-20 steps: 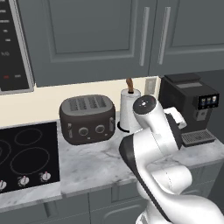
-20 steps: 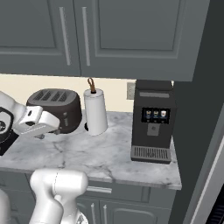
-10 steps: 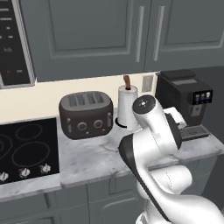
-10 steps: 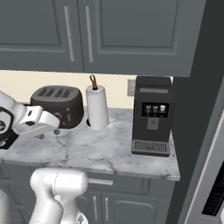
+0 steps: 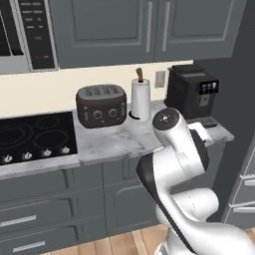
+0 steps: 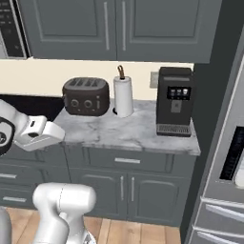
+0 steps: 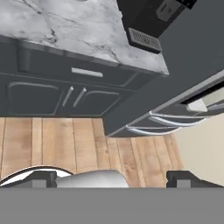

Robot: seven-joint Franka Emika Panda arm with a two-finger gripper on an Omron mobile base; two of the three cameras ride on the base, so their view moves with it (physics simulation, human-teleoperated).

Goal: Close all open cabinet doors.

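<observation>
From where I stand, the tall dark grey upper cabinet doors (image 5: 152, 27) with their long silver bar handles hang above the white-veined marble counter (image 5: 119, 142), and every one I can see sits flush with its frame, so none up there looks in need of closing. The same goes for the pair of lower dark grey cabinet doors (image 6: 126, 190) under the counter, handles side by side at the seam. If a door stands ajar, it is somewhere outside what shows here.

The white arm's two-finger gripper (image 7: 111, 178) hangs low, pointed down toward the light wooden floor (image 7: 65, 144), its dark fingertips (image 7: 41, 178) spread wide apart with nothing between them. I take that as a travelling posture: arm folded close to the body so it clears the counter while the base moves.

On the counter, the dark rounded four-slot toaster (image 6: 86, 96), the white paper towel roll on its brown-topped holder (image 6: 123, 95) and the black coffee machine (image 6: 175, 100) stand back toward the wall, near the outlet, well apart from the arm.
</observation>
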